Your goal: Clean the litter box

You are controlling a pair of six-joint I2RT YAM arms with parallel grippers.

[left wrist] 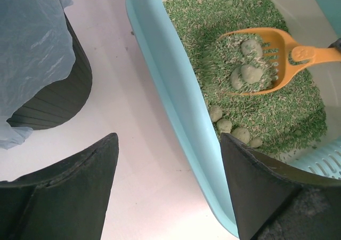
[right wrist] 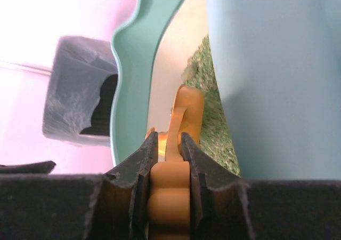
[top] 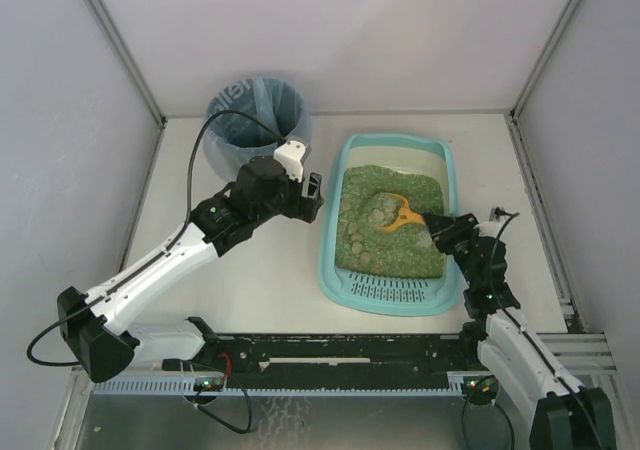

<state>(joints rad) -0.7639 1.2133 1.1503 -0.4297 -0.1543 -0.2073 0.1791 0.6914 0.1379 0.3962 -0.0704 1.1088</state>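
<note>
One light-teal litter box (top: 330, 250) holds green litter (top: 395, 255). Its long axis runs away from the arm bases, grille end nearest them. Its side rim passes beside the wide-open, empty jaws of the left gripper (left wrist: 169, 144). The right gripper (right wrist: 169, 141) pinches one orange scoop (left wrist: 277, 53) by its handle. The scoop carries what look like three clumps (left wrist: 250, 72). One bag-lined black bin (top: 258, 110) sits outside the left jaws, opposite the box.

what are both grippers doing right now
left gripper: open, holding nothing
right gripper: shut on the orange scoop handle
</note>
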